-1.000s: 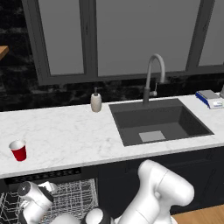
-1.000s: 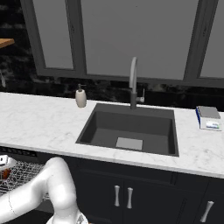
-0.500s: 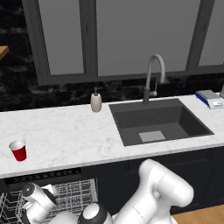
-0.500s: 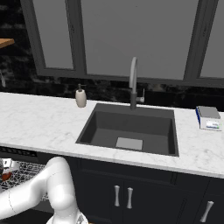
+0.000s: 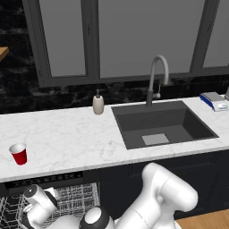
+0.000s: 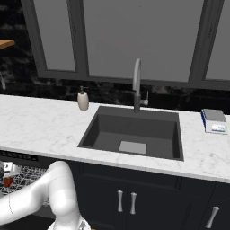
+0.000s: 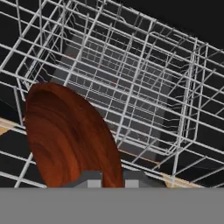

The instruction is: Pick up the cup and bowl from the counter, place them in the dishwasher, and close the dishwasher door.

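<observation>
Down over the dishwasher rack, the gripper was pinched narrow on the bowl, which hung edge-on just above the wires. Well apart, up on the counter, stood the cup.

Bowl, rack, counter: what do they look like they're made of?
Bowl: probably polished wood, reddish-brown with curved grain streaks.
Rack: white coated wire, thin crossing rods.
Counter: looks like white marble, faint grey veins, smooth.
All rendered, so judged by look.
</observation>
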You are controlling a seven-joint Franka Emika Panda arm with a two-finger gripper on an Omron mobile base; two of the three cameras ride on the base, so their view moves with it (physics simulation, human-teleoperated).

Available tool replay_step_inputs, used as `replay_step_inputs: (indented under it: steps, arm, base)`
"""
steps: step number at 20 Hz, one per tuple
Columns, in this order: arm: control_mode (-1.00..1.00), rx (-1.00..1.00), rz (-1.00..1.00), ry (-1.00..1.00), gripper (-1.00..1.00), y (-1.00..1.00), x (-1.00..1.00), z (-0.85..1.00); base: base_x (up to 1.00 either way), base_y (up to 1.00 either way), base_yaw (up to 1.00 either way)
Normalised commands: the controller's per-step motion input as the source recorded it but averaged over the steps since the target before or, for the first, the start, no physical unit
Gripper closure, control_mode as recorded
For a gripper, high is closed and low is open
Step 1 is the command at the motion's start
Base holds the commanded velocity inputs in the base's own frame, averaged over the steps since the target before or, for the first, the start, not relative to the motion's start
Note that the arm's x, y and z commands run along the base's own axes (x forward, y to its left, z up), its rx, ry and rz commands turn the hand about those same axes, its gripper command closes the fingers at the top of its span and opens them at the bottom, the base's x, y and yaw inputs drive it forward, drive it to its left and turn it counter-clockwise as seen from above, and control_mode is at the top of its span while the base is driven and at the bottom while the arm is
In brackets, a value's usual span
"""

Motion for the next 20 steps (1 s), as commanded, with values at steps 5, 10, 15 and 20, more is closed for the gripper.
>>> replay_step_inputs:
  steps: [5,10,15,20]
  arm:
    - [-1.00,0.00,0.00,0.00,-1.00,0.00,-0.05,0.00]
    - [-1.00,0.00,0.00,-0.02,-1.00,-0.01,-0.04,0.12]
    - [-1.00,0.09,0.00,-0.10,-1.00,-0.25,-0.39,0.75]
    - [-1.00,0.14,0.00,-0.15,-1.00,-0.15,-0.53,0.94]
  base:
    - [0.00,0.00,0.00]
    - [0.00,0.00,0.00]
    - [0.00,0.00,0.00]
    - [0.00,0.00,0.00]
